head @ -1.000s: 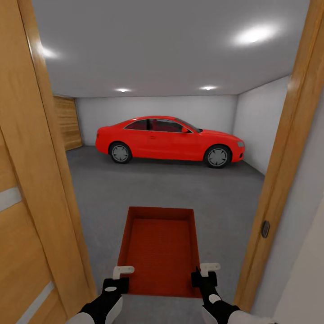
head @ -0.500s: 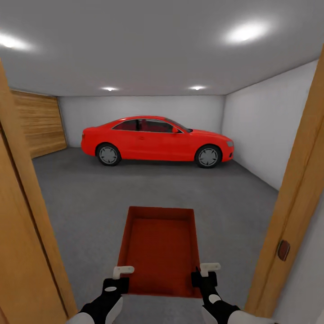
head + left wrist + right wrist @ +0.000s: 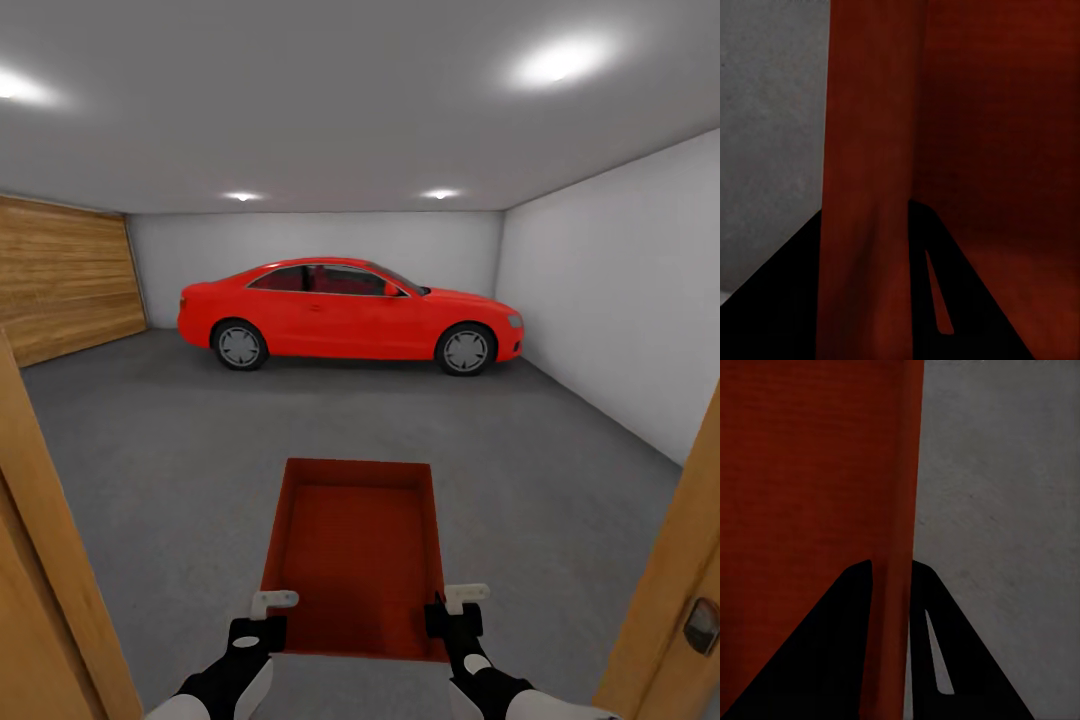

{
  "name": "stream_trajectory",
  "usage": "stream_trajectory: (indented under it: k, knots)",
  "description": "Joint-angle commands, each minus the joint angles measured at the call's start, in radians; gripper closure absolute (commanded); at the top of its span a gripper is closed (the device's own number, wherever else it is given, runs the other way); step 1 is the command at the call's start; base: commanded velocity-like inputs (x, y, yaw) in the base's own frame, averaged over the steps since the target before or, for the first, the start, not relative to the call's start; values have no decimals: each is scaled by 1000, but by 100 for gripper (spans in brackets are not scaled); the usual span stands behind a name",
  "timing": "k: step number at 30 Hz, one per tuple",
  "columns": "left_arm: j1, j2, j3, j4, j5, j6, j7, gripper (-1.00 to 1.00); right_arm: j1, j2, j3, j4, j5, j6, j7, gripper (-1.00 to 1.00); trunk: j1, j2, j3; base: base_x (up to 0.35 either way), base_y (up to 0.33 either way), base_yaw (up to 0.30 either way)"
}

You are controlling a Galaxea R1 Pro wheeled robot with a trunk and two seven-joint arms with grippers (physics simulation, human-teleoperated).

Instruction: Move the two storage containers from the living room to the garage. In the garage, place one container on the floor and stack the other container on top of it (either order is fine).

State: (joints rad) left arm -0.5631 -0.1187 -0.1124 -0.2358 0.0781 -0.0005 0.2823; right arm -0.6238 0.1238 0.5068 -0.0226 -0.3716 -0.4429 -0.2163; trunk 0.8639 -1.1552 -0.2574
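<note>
I'm in the garage doorway, one storage container (image 3: 355, 555) carried low ahead, left gripper (image 3: 262, 622) and right gripper (image 3: 452, 612) each pinching a side wall. Nothing set on the floor (image 3: 150, 450) yet; stacking remains.

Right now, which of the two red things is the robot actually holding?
The storage container, the open-top box close in front, its side walls clamped in both jaws. The red car stands parked by the far wall.

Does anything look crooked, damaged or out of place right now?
Nothing stands out. The storage container sits level and empty between the left tool and right tool, each clamped on a side wall, above the floor.
</note>
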Motion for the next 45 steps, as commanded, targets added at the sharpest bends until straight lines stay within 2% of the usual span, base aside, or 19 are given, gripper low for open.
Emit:
stream_trajectory:
  k: [1, 26, 45]
  knots:
    - [0, 1, -1, 20, 17, 1, 11, 100, -2, 0, -86, -1, -23, -42, -6, 100, 0, -1, -1, 10, 0, 0]
    - [0, -1, -1, 21, 15, 2, 11, 100, -2, 0, -86, -1, -23, -42, -6, 100, 0, -1, -1, 29, 14, 0]
    - [0, 1, 0, 21, 18, 2, 11, 100, -2, 0, -86, -1, -21, -42, -6, 100, 0, -1, -1, 295, 0, 0]
